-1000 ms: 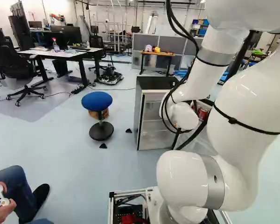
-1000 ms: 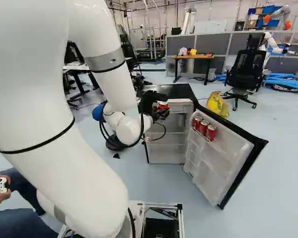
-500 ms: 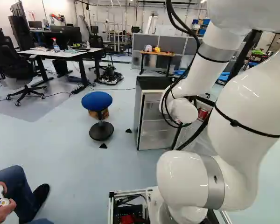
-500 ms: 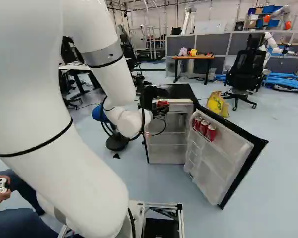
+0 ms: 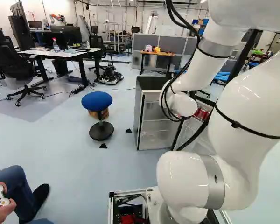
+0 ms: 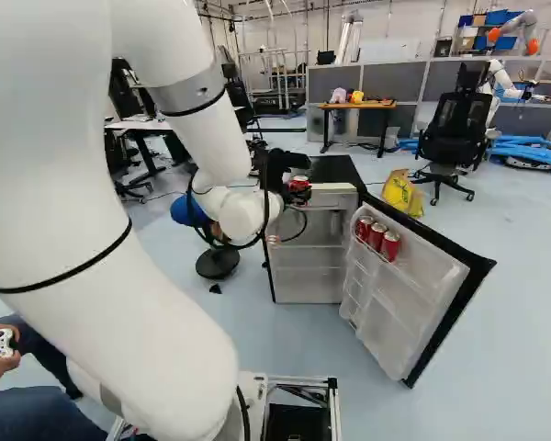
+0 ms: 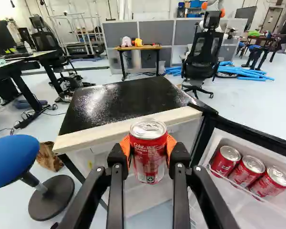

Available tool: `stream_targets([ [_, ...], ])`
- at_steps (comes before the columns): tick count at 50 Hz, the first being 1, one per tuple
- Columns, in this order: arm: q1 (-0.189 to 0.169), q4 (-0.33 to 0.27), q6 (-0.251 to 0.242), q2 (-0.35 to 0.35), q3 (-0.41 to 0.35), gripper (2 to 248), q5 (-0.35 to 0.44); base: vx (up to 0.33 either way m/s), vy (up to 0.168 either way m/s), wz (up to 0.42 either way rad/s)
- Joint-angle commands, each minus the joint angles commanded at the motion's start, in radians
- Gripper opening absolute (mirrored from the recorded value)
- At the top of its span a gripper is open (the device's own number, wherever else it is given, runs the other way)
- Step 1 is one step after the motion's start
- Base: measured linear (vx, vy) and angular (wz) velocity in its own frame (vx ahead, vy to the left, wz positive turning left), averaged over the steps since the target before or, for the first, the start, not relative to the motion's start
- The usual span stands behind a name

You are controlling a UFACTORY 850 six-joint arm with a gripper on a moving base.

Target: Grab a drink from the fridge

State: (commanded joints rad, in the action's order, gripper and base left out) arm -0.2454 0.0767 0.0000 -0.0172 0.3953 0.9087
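One red can [image 7: 150,164] is clamped in your tool [image 7: 148,147], its orange pads [image 7: 126,149] pressing on the can's body from two sides. That sideways hold keeps the lid facing up and leaves the base free, handy when you come to set it down. The can is upright at the front of the fridge [image 7: 126,98], near its pale front edge [image 7: 100,131]; you can't tell from here whether it touches that edge.

To the right, the door [image 6: 418,285] stands wide, which gives your arm [image 6: 197,133] room to work. Three more cans sit side by side in its rack, behind a thin rail [image 7: 236,183] that probably stops them tipping out when the door swings. You need none of those, as the task asks for a single drink.

I'd judge the grab as good as done, with carrying the can clear left to do. Draw it back towards you, level, and give the front edge and the door some space; a knock on either could twist the can in the pads. Squeeze no harder than you must, as thin walls would dent. Mind the blue stool [image 5: 97,100] to the left of the fridge if you swing that way.
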Motion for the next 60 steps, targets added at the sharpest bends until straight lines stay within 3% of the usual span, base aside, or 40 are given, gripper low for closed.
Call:
stream_targets([
  [60, 0.065, 0.0, 0.0, -0.045, 0.197, 95, -0.176, 0.0, 0.0, 0.0],
])
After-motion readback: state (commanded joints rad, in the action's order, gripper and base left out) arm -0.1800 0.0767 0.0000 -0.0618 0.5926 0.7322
